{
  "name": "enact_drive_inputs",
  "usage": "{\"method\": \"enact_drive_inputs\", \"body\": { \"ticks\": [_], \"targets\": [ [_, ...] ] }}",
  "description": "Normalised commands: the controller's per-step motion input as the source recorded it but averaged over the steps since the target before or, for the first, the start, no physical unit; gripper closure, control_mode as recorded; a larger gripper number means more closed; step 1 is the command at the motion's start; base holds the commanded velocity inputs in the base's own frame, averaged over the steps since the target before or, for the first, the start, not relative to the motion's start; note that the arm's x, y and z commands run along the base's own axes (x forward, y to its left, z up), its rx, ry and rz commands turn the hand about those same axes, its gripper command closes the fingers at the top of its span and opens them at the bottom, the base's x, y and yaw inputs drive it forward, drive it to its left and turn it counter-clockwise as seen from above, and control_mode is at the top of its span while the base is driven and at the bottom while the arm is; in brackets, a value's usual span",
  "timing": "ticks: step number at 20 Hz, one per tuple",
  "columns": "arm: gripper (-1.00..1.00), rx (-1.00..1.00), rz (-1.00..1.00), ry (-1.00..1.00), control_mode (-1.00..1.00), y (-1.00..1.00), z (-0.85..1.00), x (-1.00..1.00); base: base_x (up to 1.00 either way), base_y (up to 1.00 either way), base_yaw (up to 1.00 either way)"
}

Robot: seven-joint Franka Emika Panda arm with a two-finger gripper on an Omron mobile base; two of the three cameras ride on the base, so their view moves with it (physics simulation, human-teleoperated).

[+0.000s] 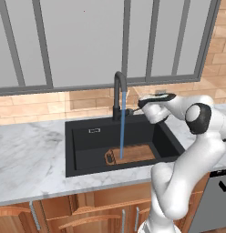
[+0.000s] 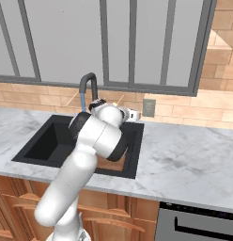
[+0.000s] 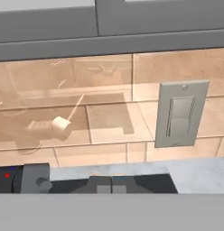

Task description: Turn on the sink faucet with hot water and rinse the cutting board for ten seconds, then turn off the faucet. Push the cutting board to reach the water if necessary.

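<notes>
**Arm reaches across the sink's right rim, claw pressed together by the faucet**

The white arm rises from the near edge of the worktop (image 1: 28,154), bends at a dark elbow joint above the right rim of the sink (image 1: 78,150), and stretches its forearm leftward and toward the far wall. The wrist is turned so the hand lies roughly level, pointing toward the far wall, to the right of the faucet (image 1: 117,93). The claw (image 1: 141,103) sits just right of the faucet's column, at about the height of its lower part, above the far right corner of the basin. Its fingers are pressed together with nothing between them; whether they touch the faucet's side lever cannot be told.

In the hand view the camera faces the brick backsplash (image 3: 109,113), with a grey wall switch plate (image 3: 180,115) right of centre and a strip of the worktop below it.

The water (image 1: 122,125) falls as a thin blue stream from the gooseneck spout straight down onto the cutting board (image 1: 133,154). The board lies flat on the floor of the basin, toward the near right part, its dark handle end pointing left. The stream meets the board near that handle end. In the right base view the arm's upper link covers most of the basin, and a corner of the board shows beneath it.
</notes>
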Motion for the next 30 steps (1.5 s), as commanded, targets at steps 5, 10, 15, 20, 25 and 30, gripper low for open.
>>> {"method": "enact_drive_inputs", "body": {
  "ticks": [5, 10, 15, 20, 25, 30],
  "targets": [
    [1.0, 0.0, 0.01, 0.08, -1.0, -0.09, -0.08, 0.0, 0.0, 0.0, 0.0],
    [1.0, 0.0, 0.0, 0.05, -1.0, 0.24, -0.15, 0.0, 0.0, 0.0, 0.0],
    [1.0, 0.0, 0.0, 0.06, -1.0, 0.28, -0.17, 0.0, 0.0, 0.0, 0.0],
    [1.0, 0.0, 0.0, 0.06, -1.0, 0.3, -0.24, 0.0, 0.0, 0.0, 0.0],
    [1.0, 0.0, 0.0, 0.03, -1.0, 0.15, -0.15, 0.0, 0.0, 0.0, 0.0],
    [1.0, 0.0, 0.0, 0.01, -1.0, 0.0, 0.0, 0.0, 0.0, 0.0, 0.0]
  ]
}}
